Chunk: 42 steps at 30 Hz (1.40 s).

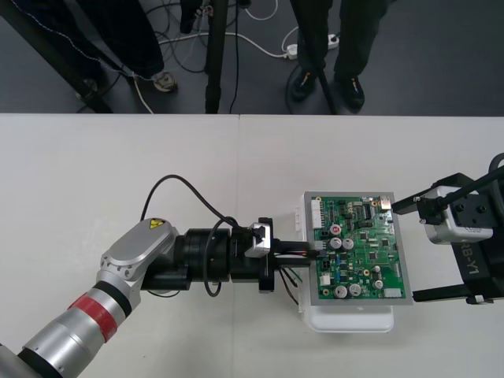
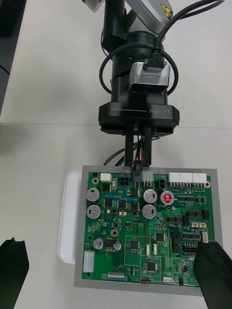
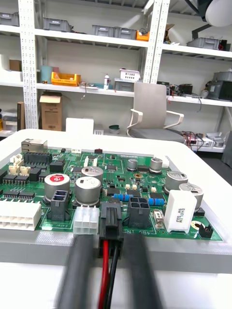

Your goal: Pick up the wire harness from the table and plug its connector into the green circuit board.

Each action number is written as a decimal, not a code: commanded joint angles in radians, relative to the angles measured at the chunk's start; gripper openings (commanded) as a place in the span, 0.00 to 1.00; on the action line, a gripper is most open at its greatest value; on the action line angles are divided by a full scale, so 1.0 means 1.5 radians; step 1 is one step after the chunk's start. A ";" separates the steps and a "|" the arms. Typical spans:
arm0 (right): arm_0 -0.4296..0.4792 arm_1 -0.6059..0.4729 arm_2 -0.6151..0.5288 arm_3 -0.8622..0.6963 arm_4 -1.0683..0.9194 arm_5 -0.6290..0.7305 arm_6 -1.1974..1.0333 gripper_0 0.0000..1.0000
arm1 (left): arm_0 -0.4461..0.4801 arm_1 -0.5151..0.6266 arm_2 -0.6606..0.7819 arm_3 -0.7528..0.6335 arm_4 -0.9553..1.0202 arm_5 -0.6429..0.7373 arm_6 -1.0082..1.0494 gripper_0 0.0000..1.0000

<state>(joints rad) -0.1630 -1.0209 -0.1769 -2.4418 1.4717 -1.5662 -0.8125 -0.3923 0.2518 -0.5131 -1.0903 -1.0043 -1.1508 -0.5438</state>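
Front view: left silver arm (image 1: 87,315) reaches across plain light surface (image 1: 118,157); left pincer (image 1: 311,250) at left edge of green circuit board (image 1: 358,252) on white base (image 1: 346,319). Black fingers (image 3: 77,270) narrow, on either side of small black plug (image 3: 110,227) of thin-wire harness; red and black wires (image 3: 106,275) run back between fingers. Plug meets board edge between white connector (image 3: 86,219) and black connector (image 3: 139,212); fully seated or not, cannot tell. Right pincer (image 1: 403,252) wide, fingers straddling board's opposite edge.
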 commanded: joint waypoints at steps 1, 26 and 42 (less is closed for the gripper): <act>-0.018 0.005 0.008 0.000 0.002 -0.003 -0.032 1.00 | -0.030 -0.029 -0.017 -0.012 0.009 0.009 -0.041 0.54; -0.018 0.004 -0.006 0.009 -0.001 -0.003 -0.029 1.00 | 0.015 0.196 0.010 -0.089 0.135 0.006 -0.026 0.54; -0.011 -0.005 -0.136 0.085 -0.196 -0.003 -0.017 1.00 | 0.036 0.392 0.094 -0.196 0.136 -0.010 0.044 0.54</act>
<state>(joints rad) -0.1651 -1.0207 -0.2895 -2.3361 1.2366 -1.5662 -0.8124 -0.3514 0.7346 -0.4144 -1.3152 -0.8151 -1.1509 -0.5430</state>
